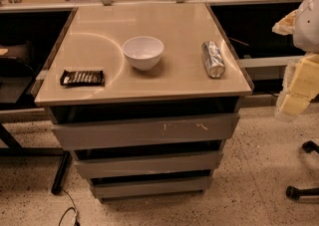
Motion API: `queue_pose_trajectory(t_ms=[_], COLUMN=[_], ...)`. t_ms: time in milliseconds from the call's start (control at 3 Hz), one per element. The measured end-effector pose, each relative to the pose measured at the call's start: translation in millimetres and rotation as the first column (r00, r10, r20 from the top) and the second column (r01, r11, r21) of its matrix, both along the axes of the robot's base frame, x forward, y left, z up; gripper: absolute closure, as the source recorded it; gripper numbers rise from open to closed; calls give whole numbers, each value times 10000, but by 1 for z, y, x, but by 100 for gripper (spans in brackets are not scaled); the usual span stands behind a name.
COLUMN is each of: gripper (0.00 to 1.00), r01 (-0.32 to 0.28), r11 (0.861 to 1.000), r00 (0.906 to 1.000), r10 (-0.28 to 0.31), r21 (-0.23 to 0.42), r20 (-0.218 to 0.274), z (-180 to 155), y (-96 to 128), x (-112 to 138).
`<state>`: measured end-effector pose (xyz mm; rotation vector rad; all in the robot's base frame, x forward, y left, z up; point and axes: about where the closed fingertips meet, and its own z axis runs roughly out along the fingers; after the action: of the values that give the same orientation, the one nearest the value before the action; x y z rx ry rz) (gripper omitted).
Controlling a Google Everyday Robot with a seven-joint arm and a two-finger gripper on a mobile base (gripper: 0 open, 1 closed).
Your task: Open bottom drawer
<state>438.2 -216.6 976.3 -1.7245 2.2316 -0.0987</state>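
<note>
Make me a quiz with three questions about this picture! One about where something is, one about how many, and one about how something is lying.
1. Where is the gripper?
A. In a bowl
B. On the floor at the left
C. Right of the cabinet, off its top

2. How many drawers does the cabinet have?
A. Two
B. Three
C. Five

3. How is the can?
A. Lying on its side
B. Standing upright
C. Hanging from a hook

Answers:
1 C: it hangs past the cabinet's right edge.
2 B: three grey fronts stack up, with the bottom drawer lowest.
3 A: its side rests on the top, right of the bowl.
</note>
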Motion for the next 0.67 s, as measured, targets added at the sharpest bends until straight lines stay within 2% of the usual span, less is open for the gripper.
queue_pose_trajectory(t_ms=[333, 667], gripper=[0, 0], r01=[0, 65], r11=[10000, 9992], r00=[10000, 9997], r10=[0, -56], r21=[1, 396], r20=[0, -234], z=[0, -19], y=[0, 7], x=[0, -6])
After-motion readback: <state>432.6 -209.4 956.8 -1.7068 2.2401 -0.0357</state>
